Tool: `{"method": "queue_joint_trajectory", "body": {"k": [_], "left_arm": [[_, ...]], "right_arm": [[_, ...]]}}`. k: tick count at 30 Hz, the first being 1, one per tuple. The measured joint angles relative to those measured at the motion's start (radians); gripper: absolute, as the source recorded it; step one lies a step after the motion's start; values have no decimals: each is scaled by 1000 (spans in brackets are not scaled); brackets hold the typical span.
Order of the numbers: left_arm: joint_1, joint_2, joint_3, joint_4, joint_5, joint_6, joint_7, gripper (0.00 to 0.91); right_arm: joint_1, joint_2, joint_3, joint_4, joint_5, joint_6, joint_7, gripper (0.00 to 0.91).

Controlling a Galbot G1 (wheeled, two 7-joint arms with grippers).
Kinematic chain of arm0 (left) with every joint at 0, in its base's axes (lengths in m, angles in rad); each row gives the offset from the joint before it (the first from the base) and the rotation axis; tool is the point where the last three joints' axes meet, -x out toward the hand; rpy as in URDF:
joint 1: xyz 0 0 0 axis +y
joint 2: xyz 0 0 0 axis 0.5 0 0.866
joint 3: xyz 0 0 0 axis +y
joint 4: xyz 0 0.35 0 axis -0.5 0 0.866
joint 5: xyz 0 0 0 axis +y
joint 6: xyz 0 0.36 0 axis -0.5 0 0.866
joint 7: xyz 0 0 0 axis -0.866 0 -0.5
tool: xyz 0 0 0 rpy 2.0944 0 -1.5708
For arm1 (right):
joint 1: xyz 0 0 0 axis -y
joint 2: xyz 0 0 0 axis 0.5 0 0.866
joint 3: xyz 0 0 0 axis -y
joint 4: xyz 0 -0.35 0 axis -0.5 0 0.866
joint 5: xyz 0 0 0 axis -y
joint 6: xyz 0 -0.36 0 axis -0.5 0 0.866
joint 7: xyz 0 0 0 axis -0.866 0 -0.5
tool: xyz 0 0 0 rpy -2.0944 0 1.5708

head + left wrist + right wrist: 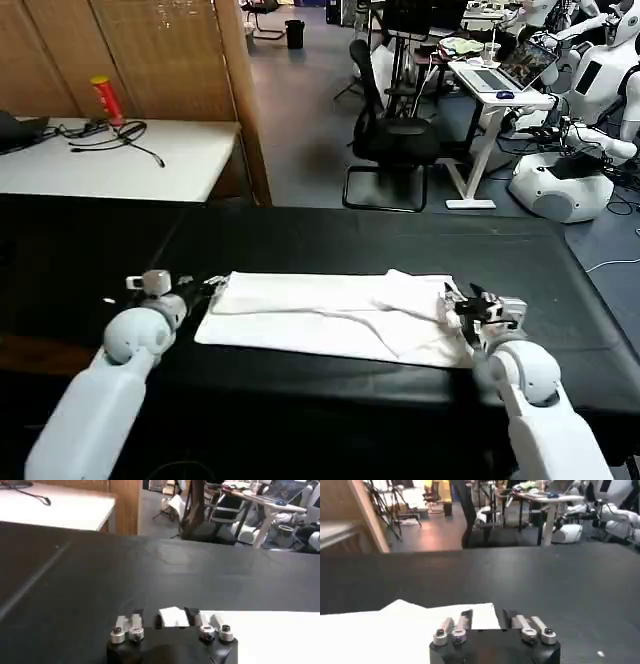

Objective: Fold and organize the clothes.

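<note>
both grippers, left (215,284) and right (452,300), pinch t-shirt (330,315) ends.

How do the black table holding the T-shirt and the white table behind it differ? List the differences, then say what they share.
1. The black table is dark and sits nearest the robot; the white table is pale and stands farther off, to the left.
2. The black table carries a folded white T-shirt; the white table carries black cables and a red-and-yellow can.
Both have flat tops with things on them.
</note>
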Motion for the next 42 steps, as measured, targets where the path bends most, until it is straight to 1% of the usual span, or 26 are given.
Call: {"method": "queue_joint_trajectory", "body": {"k": [4, 9, 12, 19, 21, 22, 23, 25, 32, 33, 34, 38, 42], "left_arm": [[56, -3, -44, -53, -24, -1, -4, 878], [169, -44, -120, -125, 18, -45, 27, 878], [210, -74, -144, -134, 45, -60, 41, 878], [249, -138, -153, -129, 109, -91, 79, 878], [252, -148, -153, -124, 123, -94, 79, 741], [255, -154, -152, -122, 130, -97, 80, 536], [256, -158, -152, -120, 134, -100, 80, 439], [260, -165, -152, -118, 139, -101, 81, 166], [271, -181, -149, -116, 167, -104, 99, 107], [270, -183, -148, -113, 173, -104, 99, 39], [269, -186, -145, -109, 177, -104, 100, 0], [268, -190, -136, -103, 198, -103, 109, 0], [265, -184, -132, -106, 257, -113, 125, 0]], "right_arm": [[-34, 5, 19, 67, 3, -5, 21, 878], [-85, 18, 42, 154, 3, -5, 19, 878], [-114, 19, 59, 197, 3, -1, 17, 878], [-175, 19, 97, 276, 17, 8, 17, 878], [-187, 17, 107, 296, 25, 10, 18, 878], [-191, 17, 113, 305, 26, 14, 19, 878], [-194, 16, 117, 313, 26, 17, 20, 878], [-197, 16, 126, 320, 28, 23, 22, 878], [-196, 17, 136, 337, 28, 26, 22, 878], [-196, 18, 137, 339, 27, 26, 22, 878], [-196, 19, 138, 342, 27, 26, 22, 878], [-196, 24, 147, 347, 26, 26, 22, 878], [-197, 30, 157, 355, 26, 26, 22, 878]]}}
